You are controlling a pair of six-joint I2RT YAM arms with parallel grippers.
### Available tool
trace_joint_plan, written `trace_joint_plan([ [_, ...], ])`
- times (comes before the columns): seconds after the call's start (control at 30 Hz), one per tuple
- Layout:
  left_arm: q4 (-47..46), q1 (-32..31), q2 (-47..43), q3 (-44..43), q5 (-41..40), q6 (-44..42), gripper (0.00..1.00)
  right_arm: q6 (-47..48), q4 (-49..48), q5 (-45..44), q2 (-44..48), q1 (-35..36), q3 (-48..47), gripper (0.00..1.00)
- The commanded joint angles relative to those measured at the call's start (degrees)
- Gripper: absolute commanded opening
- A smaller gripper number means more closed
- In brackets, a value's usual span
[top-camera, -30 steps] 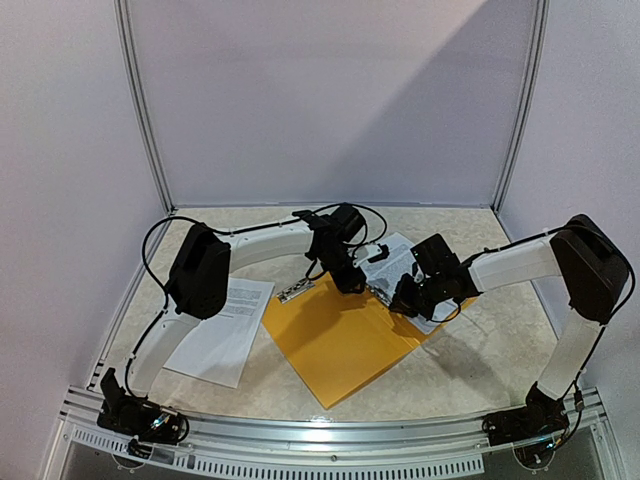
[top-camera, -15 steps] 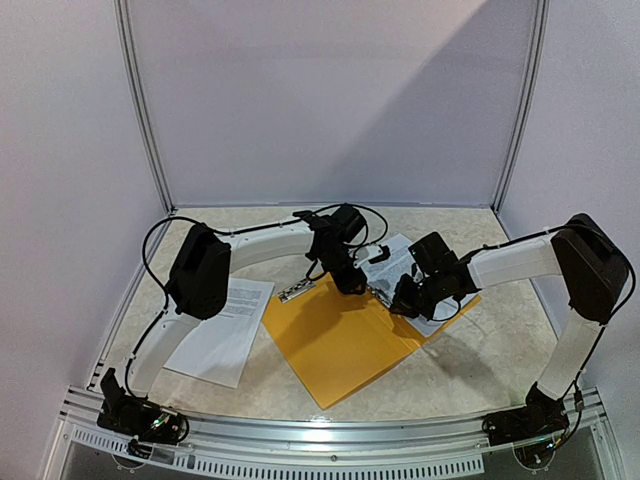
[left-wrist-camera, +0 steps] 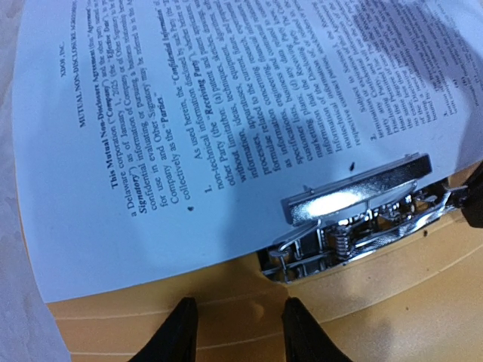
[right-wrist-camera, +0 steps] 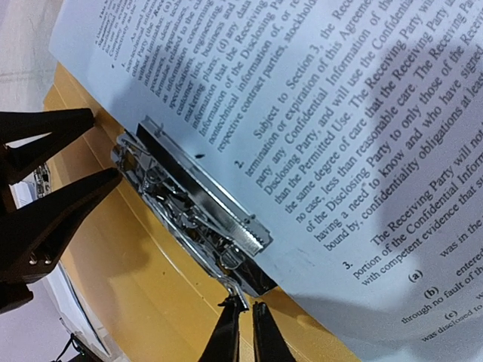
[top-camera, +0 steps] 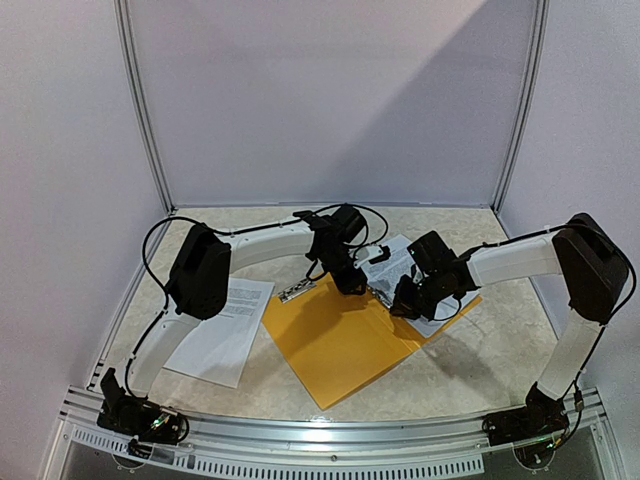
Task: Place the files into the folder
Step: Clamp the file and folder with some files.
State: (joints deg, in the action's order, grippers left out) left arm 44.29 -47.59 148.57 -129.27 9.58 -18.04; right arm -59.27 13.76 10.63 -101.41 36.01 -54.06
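The orange-yellow folder lies open on the table. One printed sheet of the files lies on its far half, its edge under the metal clip. Another sheet lies on the table at the left. My left gripper hovers open over the folder's spine just short of the clip, with nothing between its fingers. My right gripper is shut to a thin slit at the other end of the clip. The clip's small lever tip touches one fingertip there.
A pale strip shows beside the left gripper. The left gripper's black fingers appear in the right wrist view, close to the clip's far end. Metal frame posts and white walls ring the table, and both arms arch over it.
The right gripper has edged slightly left along the folder toward the clip. The left arm and the sheets have not moved.
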Motion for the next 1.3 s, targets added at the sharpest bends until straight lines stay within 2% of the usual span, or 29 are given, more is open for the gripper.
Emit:
trace_joint_plan([
  [0.0, 6.0, -0.6, 4.0, 1.2, -1.3, -0.7, 0.41, 0.3, 3.5, 0.2, 0.5, 0.6, -0.2, 0.08],
  [0.5, 5.7, -0.6, 4.0, 1.3, -1.3, -0.8, 0.41, -0.9, 10.7, -2.1, 7.2, 1.7, -0.3, 0.13],
  [0.6, 6.3, -0.6, 4.2, 1.0, -1.3, -1.1, 0.42, 0.8, 14.7, -4.6, 9.9, 2.2, -2.4, 0.17],
  [0.67, 9.1, -0.5, 4.2, -0.3, -0.2, -1.8, 0.42, 2.9, 18.8, -6.2, 11.0, 2.4, -5.6, 0.23],
  [0.77, 11.7, 0.1, 1.6, -0.7, 4.0, -2.3, 0.42, 7.9, 23.3, -7.7, 10.4, 2.7, -10.3, 0.37],
  [0.9, 13.0, 1.8, -4.3, -1.3, 7.9, -1.7, 0.43, 15.0, 26.6, -10.0, 8.3, 2.8, -14.6, 0.46],
  [1.07, 17.2, 4.9, -10.4, -3.1, 12.7, -1.7, 0.44, 28.5, 28.6, -10.3, 3.8, 2.8, -20.3, 0.53],
  [1.27, 22.5, 11.8, -16.1, 0.2, 14.1, -2.8, 0.48, 41.8, 28.3, -14.2, -3.9, 2.8, -27.6, 0.54],
])
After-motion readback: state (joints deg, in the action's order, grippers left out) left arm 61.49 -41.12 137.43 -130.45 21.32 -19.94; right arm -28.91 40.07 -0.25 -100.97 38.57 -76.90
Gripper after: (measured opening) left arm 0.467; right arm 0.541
